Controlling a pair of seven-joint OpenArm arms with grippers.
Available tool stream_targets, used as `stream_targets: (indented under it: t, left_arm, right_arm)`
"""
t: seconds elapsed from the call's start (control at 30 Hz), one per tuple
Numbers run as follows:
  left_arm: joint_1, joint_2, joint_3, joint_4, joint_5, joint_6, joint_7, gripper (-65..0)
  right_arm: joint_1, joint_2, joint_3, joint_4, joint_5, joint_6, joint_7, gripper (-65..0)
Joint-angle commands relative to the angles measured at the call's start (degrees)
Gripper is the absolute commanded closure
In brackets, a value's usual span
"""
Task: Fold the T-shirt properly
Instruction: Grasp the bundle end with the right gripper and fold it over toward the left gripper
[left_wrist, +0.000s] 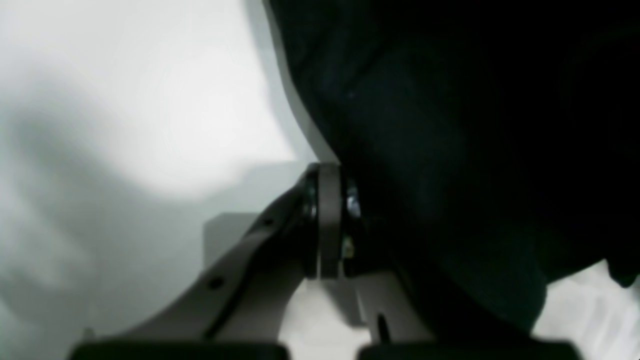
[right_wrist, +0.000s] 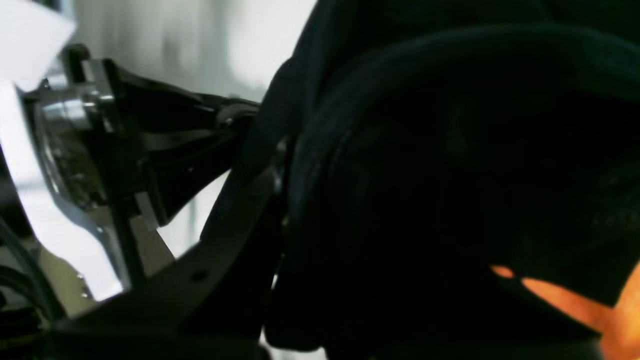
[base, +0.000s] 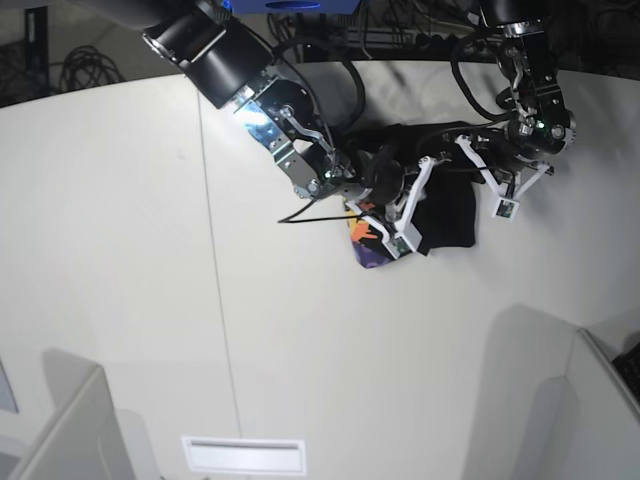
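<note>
The black T-shirt (base: 447, 205) hangs bunched between my two grippers, lifted off the white table (base: 120, 250). A bit of its purple-orange-yellow print (base: 366, 243) shows at the lower left of the bundle. My left gripper (base: 443, 160) is shut on the upper right part of the cloth. In the left wrist view its fingers (left_wrist: 330, 220) pinch the black cloth (left_wrist: 450, 150). My right gripper (base: 397, 198) is shut on the left part of the bundle. In the right wrist view black cloth (right_wrist: 450, 175) drapes over its finger (right_wrist: 245, 225), and orange print (right_wrist: 575, 300) shows at the bottom right.
A grey bin wall (base: 70, 420) stands at the front left and another (base: 600, 400) at the front right. A white slot plate (base: 243, 455) lies at the front edge. Cables (base: 400, 40) hang behind the table. A seam (base: 215, 260) runs down the tabletop.
</note>
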Motion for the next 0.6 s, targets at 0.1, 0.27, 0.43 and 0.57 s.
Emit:
stream_targets:
  t: [0.1,0.27,0.43,0.57]
  left_arm:
    - [1.57,-1.04,-1.38,2.88,-0.24,0.09,-0.02,0.0]
    - [2.89,-1.21,-4.55,5.69,-0.59,-0.09,-0.02,0.0]
    - [2.98,-1.3,-5.87,5.87,-0.59,-0.09,0.07,0.0]
    - [2.71,-1.3,-5.78,5.87,-0.59,-0.09,2.79,0.0]
  right_arm:
    - [1.72,-0.88,0.17,-0.12,0.5,0.42,1.04,0.0]
    - [2.68,-0.88,0.09,-0.03,0.5,-6.0,1.4,0.0]
    - [3.12,-0.88,0.0,-0.03,0.5,-6.44,3.5,0.0]
    - [3.21,-0.88,-0.09,1.37,0.5,-6.44,3.24,0.0]
